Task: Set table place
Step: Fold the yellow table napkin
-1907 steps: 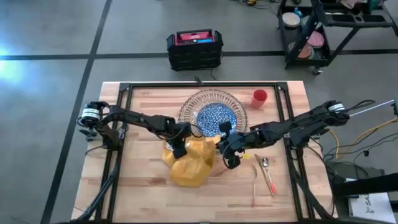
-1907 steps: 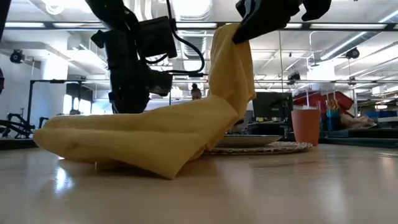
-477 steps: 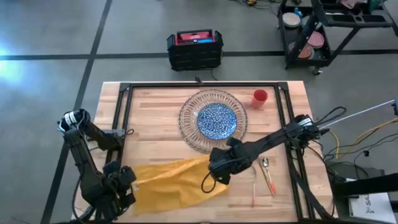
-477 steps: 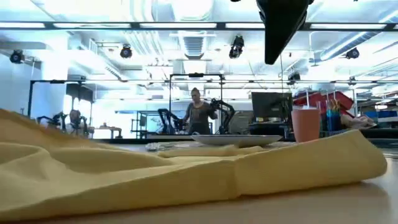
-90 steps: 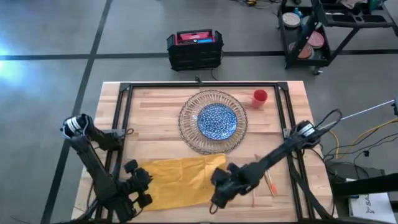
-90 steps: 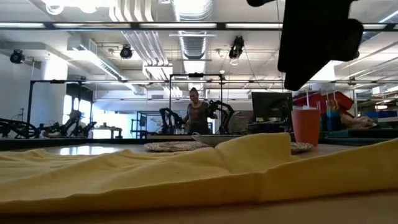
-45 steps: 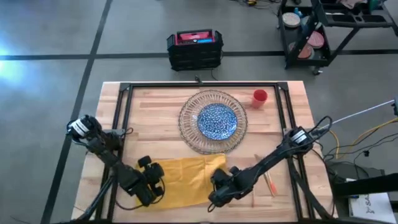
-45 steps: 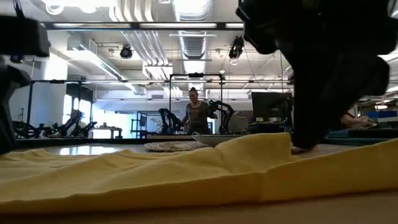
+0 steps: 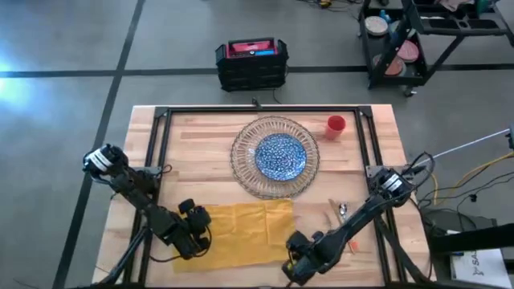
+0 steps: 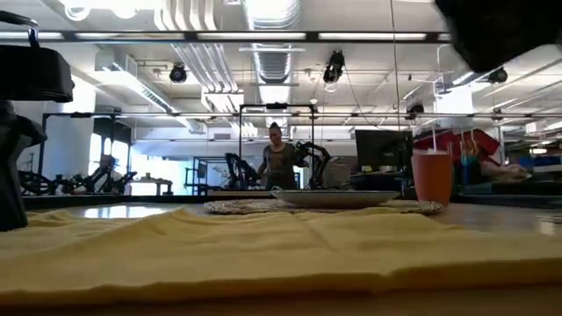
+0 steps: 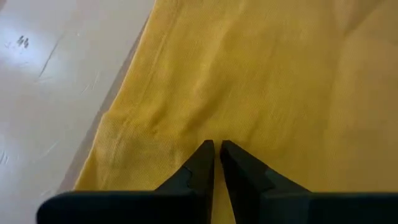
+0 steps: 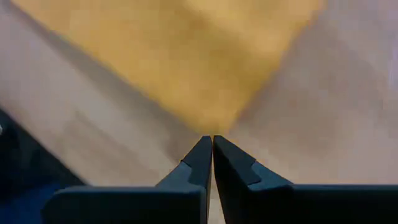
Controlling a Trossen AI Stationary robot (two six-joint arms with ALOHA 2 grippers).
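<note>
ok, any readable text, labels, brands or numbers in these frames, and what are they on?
None readable.
Red-topped black case on the floor beyond the table: a pale label strip, too small to read.
Paper at the high view's lower right edge: dark print, blurred and cut off.
Yellow napkin, blue-patterned plate, red-orange cup: no lettering visible.

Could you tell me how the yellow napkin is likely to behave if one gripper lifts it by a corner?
The yellow napkin looks like soft woven cloth lying flat with gentle ripples, so it would probably droop and fold rather than hold its shape. It seems thin and light, so pushing it across the table would likely bunch it. The left gripper, shut over its edge, suggests pinching suits it.
</note>
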